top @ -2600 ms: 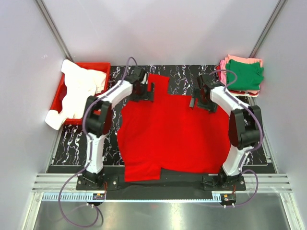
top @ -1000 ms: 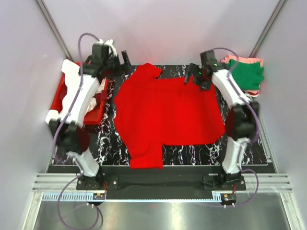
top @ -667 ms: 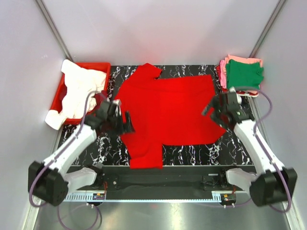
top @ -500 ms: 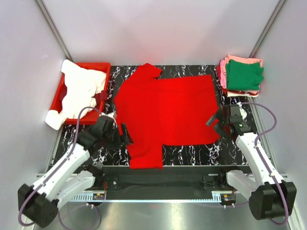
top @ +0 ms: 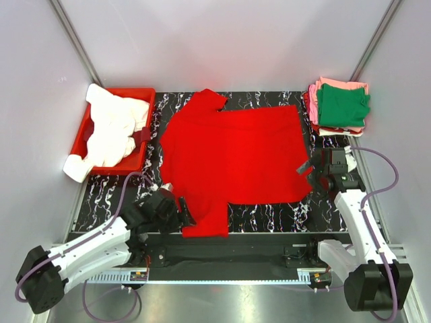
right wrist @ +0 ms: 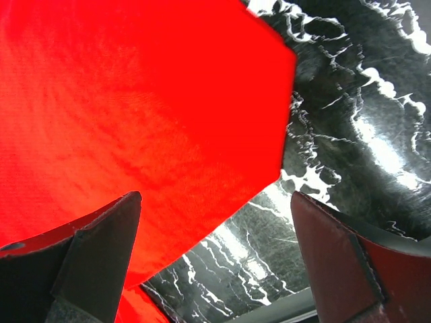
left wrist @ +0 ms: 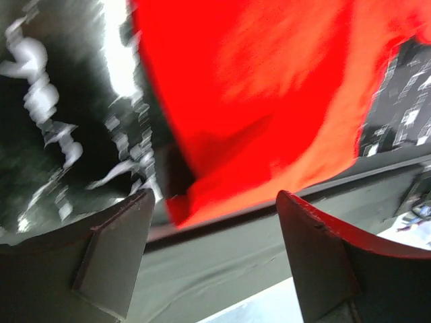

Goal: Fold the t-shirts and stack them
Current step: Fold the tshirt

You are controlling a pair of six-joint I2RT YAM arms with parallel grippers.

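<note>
since half a second ago the left arm has dropped back toward the near edge and its gripper has slid from the shirt's 9 o'clock edge down to the 7 o'clock flap; the right gripper has edged a bit outward, the shirt itself lies as it did. top view: red t-shirt point(top: 232, 158) spread flat in the middle of the black marbled mat point(top: 269, 215), one sleeve poking out at 11 o'clock, a narrower flap hanging to 7 o'clock near the mat's front edge. left gripper point(top: 184, 210) sits low just beside that flap on its 9 o'clock side, pointing toward 3 o'clock. right gripper point(top: 308, 173) is at the shirt's 4 o'clock corner, pointing toward 9 o'clock. red bin point(top: 145, 94) at 10 o'clock with a white t-shirt point(top: 111, 131) heaped in it and spilling over the outer rim. at 2 o'clock a folded stack, green t-shirt point(top: 343, 106) on top, pink t-shirt point(top: 337, 84) showing under it. left wrist view, blurry: left gripper point(left wrist: 214, 198) spread wide, nothing between the fingers point(left wrist: 114, 256), red t-shirt point(left wrist: 269, 101) filling 12 to 3 o'clock, its hem edge just ahead of the tips, mat point(left wrist: 47, 121) at 9 o'clock. right wrist view: right gripper point(right wrist: 215, 195) also wide and empty, fingers point(right wrist: 101, 249) apart from the cloth; red t-shirt point(right wrist: 135, 101) covers 9 to 12 o'clock with its corner at 1 o'clock, bare mat point(right wrist: 363, 101) at 3 o'clock.
</note>
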